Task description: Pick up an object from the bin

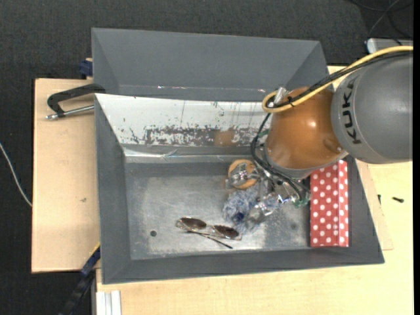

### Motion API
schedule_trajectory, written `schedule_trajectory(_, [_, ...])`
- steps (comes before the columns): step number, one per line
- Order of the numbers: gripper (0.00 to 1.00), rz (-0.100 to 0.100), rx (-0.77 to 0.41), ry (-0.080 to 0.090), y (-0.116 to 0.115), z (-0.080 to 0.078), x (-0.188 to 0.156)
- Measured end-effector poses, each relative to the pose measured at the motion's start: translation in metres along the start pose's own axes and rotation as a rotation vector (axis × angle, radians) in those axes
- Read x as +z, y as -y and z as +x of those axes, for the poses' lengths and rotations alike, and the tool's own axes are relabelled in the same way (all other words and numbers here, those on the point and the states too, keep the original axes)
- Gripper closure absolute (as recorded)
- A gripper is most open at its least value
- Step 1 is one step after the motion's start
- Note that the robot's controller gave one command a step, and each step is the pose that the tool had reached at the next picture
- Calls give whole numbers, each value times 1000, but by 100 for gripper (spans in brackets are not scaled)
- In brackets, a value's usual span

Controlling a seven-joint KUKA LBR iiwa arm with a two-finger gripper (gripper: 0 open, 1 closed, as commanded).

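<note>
Jaws: clenched or released, I cannot tell. My gripper (275, 199) hangs at the blue wad (237, 209), likely the grasping step. Next I need a firm grip, then lift.

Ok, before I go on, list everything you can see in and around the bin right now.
bin: one, grey metal, middle of the view
sunglasses: one pair, brownish lenses, thin frame, on the floor near the front wall
crumpled thing: one, blue and white, just right of the sunglasses, next to the gripper
small round thing: one, orange-brown with silvery bits, near the back wall; kind unclear
flat pack: one, red with white dots, along the right wall
arm: one, grey with an orange cover, coming in from the right
gripper: one, metal, low over the floor's right half
</note>
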State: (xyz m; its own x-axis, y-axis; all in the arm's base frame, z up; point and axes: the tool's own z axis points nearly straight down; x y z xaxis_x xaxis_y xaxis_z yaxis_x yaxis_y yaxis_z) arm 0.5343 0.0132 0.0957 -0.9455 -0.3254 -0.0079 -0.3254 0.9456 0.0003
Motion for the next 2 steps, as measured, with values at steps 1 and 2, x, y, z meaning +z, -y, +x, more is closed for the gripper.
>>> schedule_trajectory(1, [100, -3, 180, -3, 44, 8, 21])
schedule_trajectory(2, [100, -3, 179, -2, 44, 8, 21])
